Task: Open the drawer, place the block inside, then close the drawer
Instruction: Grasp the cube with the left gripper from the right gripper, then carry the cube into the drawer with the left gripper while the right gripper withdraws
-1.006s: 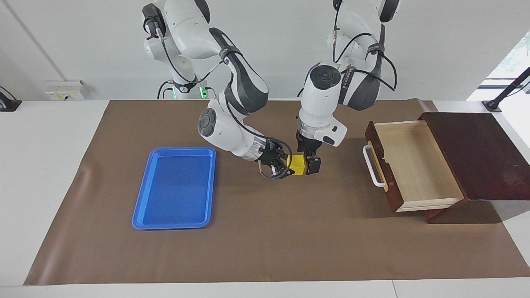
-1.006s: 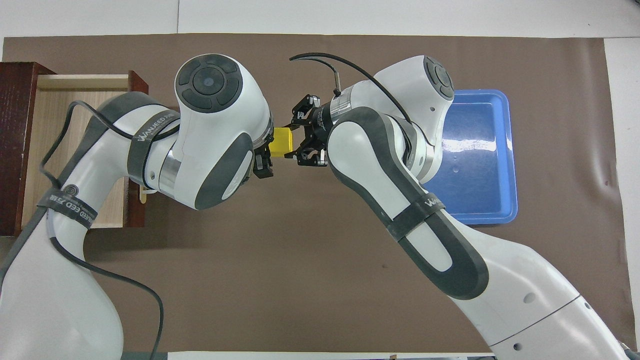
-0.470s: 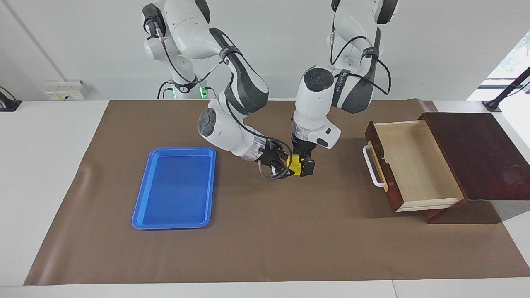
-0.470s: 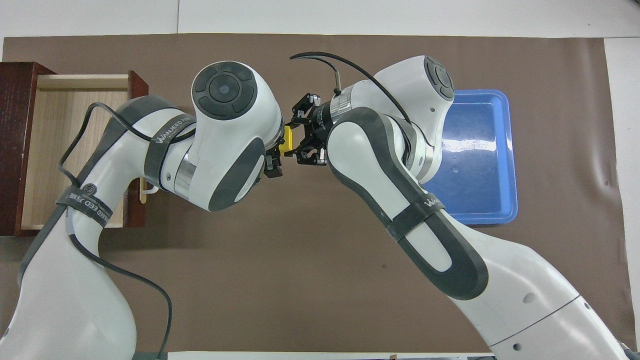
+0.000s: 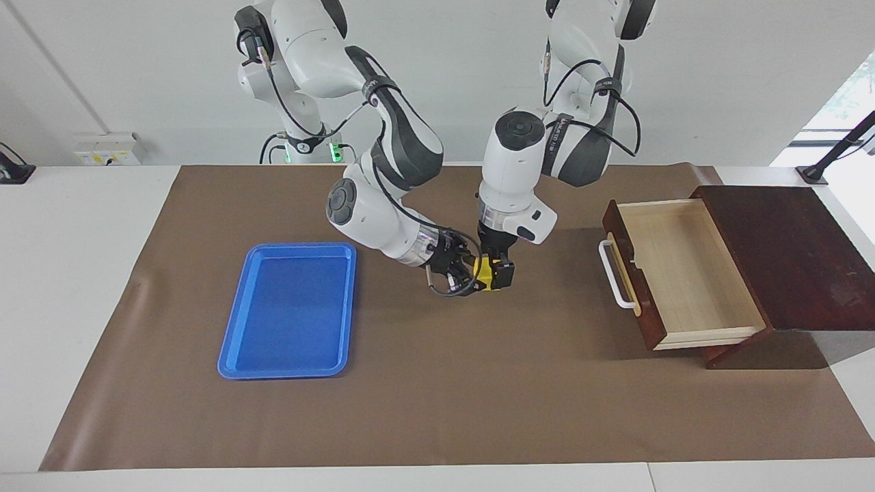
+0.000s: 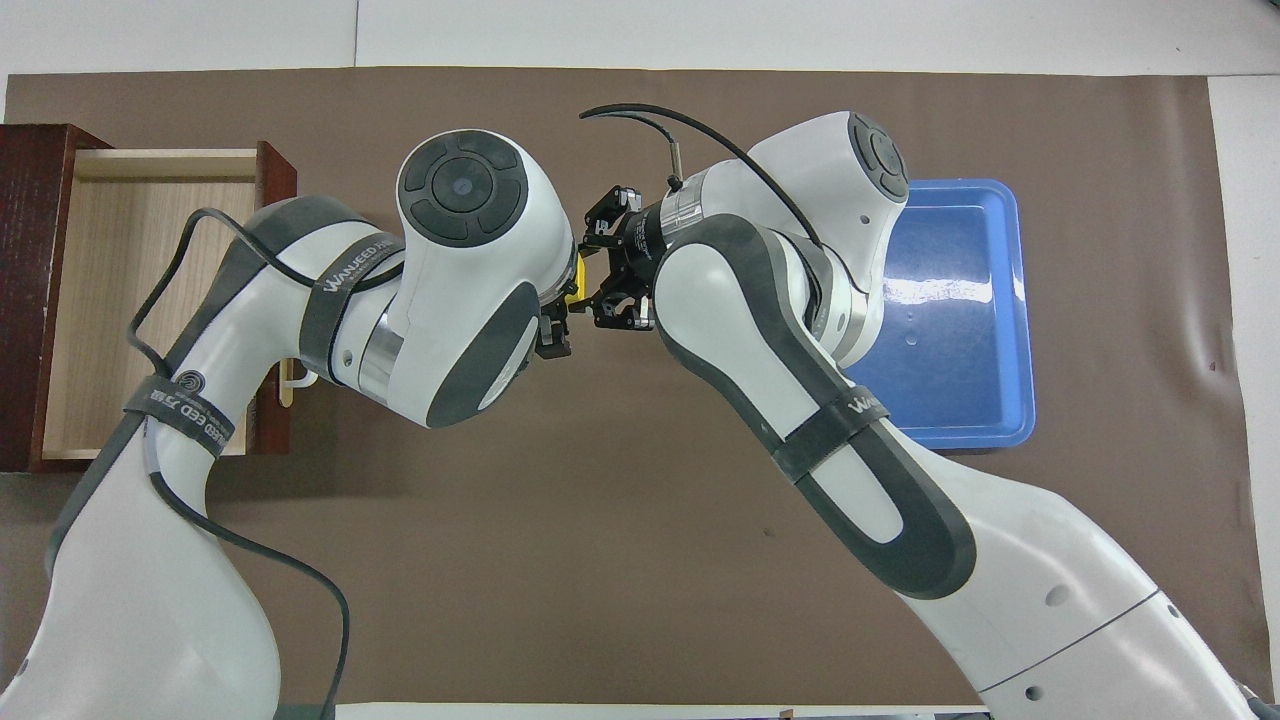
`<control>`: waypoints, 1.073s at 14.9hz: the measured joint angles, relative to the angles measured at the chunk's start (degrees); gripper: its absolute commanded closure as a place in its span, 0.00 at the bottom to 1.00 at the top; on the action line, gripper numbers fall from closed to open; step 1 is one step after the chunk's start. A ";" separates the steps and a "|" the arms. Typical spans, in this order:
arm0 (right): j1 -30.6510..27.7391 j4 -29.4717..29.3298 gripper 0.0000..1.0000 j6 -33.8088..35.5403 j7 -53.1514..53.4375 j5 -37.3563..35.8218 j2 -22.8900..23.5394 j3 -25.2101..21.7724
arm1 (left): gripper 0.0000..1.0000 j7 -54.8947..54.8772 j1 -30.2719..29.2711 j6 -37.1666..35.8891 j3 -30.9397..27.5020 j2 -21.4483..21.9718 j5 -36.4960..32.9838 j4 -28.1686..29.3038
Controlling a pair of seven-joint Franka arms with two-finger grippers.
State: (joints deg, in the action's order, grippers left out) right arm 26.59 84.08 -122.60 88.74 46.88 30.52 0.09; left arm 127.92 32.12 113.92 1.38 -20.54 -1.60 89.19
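The yellow block (image 5: pixel 485 272) hangs a little above the brown mat at mid-table, between both grippers. My right gripper (image 5: pixel 476 275) comes in sideways from the right arm's end and is shut on the block. My left gripper (image 5: pixel 493 275) points straight down over the block, its fingers still wide open and just starting to close. In the overhead view only a sliver of the block (image 6: pixel 573 285) shows past the left arm's wrist. The drawer (image 5: pixel 683 273) stands pulled open at the left arm's end, its pale wood inside bare, white handle (image 5: pixel 610 273) toward mid-table.
The dark wooden box (image 5: pixel 786 253) holds the drawer. A flat blue tray (image 5: pixel 290 311) lies on the mat toward the right arm's end. A brown mat (image 5: pixel 437 396) covers the table.
My left gripper has come down around the block and its fingers have only just started to close. The right gripper has kept its hold and stayed in place.
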 measured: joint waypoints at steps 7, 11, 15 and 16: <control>0.16 0.12 1.00 0.22 -0.21 -0.02 0.09 0.14 | 1.00 -0.92 -0.01 0.42 -0.24 -0.01 -1.04 -0.01; 0.16 0.12 1.00 0.22 -0.19 -0.02 0.09 0.14 | 1.00 -0.94 -0.01 0.42 -0.24 -0.01 -1.04 -0.01; 0.16 0.12 0.56 0.21 -0.09 -0.02 0.09 0.14 | 1.00 -1.01 -0.01 0.42 -0.24 -0.01 -1.05 -0.01; 0.17 0.12 0.34 0.17 -0.08 -0.02 0.09 0.14 | 1.00 -1.02 -0.01 0.43 -0.24 -0.01 -1.06 -0.02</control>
State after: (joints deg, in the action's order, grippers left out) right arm 26.76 84.20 -122.43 88.66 46.86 30.61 0.23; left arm 126.90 32.11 114.35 1.14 -20.54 -2.66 89.17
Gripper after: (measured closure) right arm 0.445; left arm 0.419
